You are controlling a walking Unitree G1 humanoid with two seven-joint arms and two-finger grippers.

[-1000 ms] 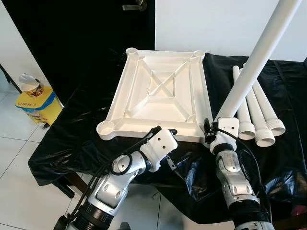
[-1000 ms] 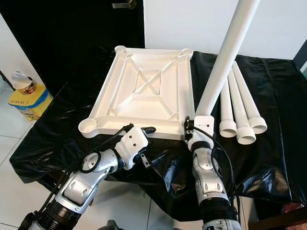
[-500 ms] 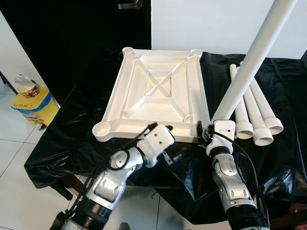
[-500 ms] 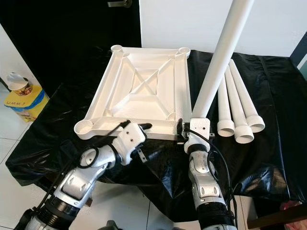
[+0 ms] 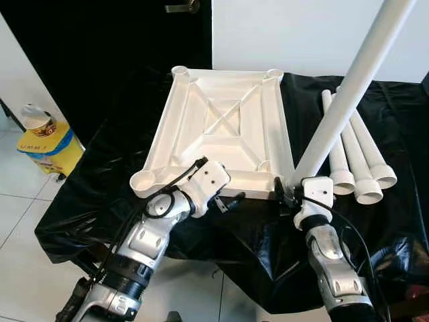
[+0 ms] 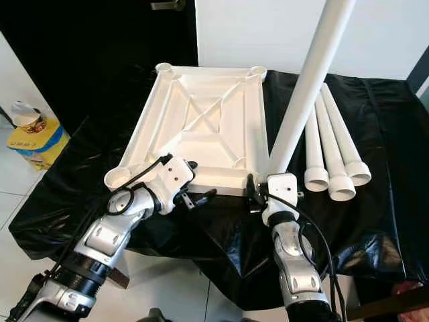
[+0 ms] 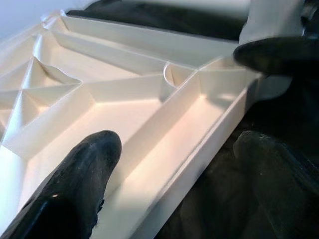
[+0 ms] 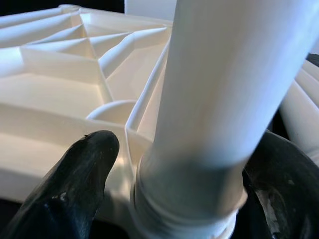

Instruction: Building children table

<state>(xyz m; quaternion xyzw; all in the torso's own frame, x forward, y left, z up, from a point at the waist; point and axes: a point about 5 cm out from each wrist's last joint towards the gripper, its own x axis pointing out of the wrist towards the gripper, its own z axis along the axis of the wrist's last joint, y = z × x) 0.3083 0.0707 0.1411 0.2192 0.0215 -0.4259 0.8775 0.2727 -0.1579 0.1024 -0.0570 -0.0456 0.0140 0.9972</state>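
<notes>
So the white tabletop (image 5: pixel 224 131) is lying upside down on the worktop (image 5: pixel 100 181), which is draped in black plastic sheeting. You can see the ribbed underside with the X brace in the middle and a round leg socket at each corner.

The right tool (image 8: pixel 174 199) is open around a long white table leg (image 5: pixel 352 87), close to its threaded lower end, one black finger (image 8: pixel 75 184) on either side. The leg stands tilted, leaning up and away to the right, and its bottom end sits right at the near right corner of the tabletop, in that corner's socket (image 8: pixel 112 109).

The left tool (image 7: pixel 169 164) is spread wide and holding nothing, straddling the near edge of the tabletop: one finger (image 7: pixel 75 184) over the inner tray part, the other outside over the black sheeting.

Three more legs (image 5: pixel 358 157) lie side by side on the worktop to the right of the tabletop, threaded ends toward the robot.

Off on the floor to the left there's a yellow and blue box (image 5: pixel 50 144) with a small cup (image 5: pixel 37 117) on top.
</notes>
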